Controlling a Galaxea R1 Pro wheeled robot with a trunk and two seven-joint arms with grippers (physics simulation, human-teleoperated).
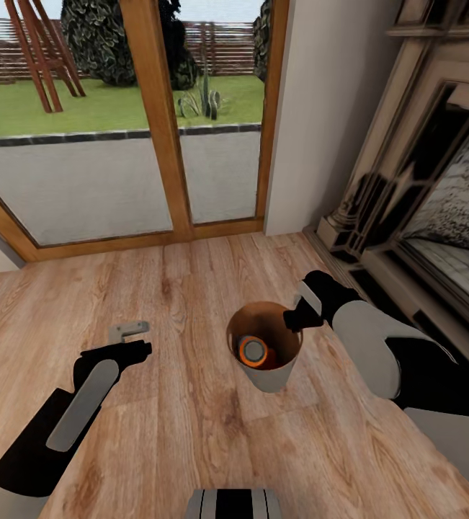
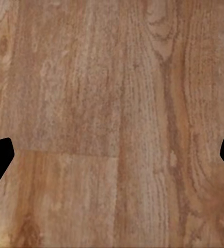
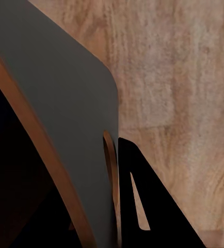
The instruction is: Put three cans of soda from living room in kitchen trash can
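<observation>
The trash can (image 1: 270, 376), pale grey outside and copper-brown inside, is in the middle of the wood floor in the head view. One orange soda can (image 1: 254, 352) with a grey top lies inside it; the other soda cans are hidden or out of view. My right gripper (image 1: 297, 318) is shut on the bin's right rim. In the right wrist view a dark finger (image 3: 143, 206) presses the bin's grey wall (image 3: 65, 103) from outside. My left gripper (image 1: 131, 340) hangs open over bare floor to the bin's left, its fingertips wide apart around empty boards (image 2: 112, 155).
An ornate stone fireplace (image 1: 421, 180) runs along the right, close to my right arm. Wood-framed glass doors (image 1: 162, 122) stand ahead, with a white wall (image 1: 328, 108) between them and the fireplace. Light wood floor (image 1: 191, 281) spreads around the bin.
</observation>
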